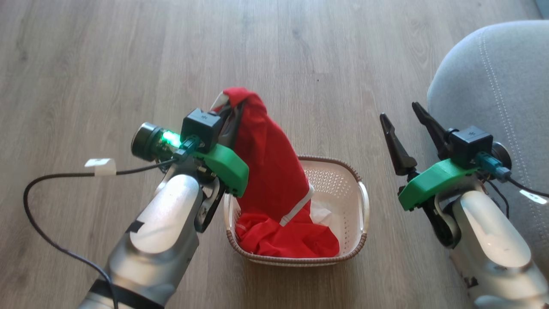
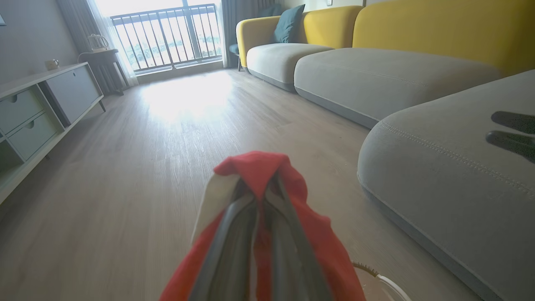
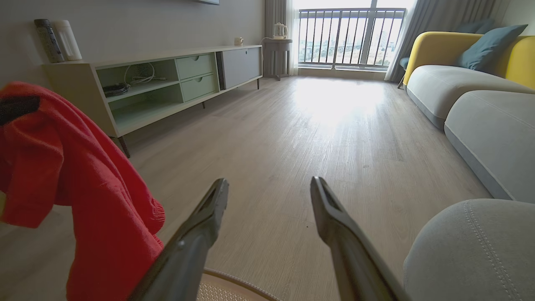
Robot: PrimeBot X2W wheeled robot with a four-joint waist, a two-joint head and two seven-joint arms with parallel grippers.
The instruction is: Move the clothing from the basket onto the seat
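My left gripper (image 1: 229, 103) is shut on the red clothing (image 1: 268, 163), holding it up so it hangs in a long drape down into the basket (image 1: 363, 201). In the left wrist view the red cloth (image 2: 255, 167) wraps over the fingertips, with a white band at its left. The garment's lower folds and a white piece (image 1: 319, 212) still lie inside the basket. My right gripper (image 1: 401, 113) stands open to the right of the basket, beside the grey seat (image 1: 497, 81). From the right wrist view the hanging red cloth (image 3: 83, 188) is at the left.
The wooden floor (image 1: 128, 64) spreads around the basket. The grey seat cushion (image 2: 451, 175) lies right of the left gripper. A low sideboard (image 3: 167, 79) stands along the far wall, and a yellow-backed sofa (image 2: 376, 33) runs on toward the balcony window.
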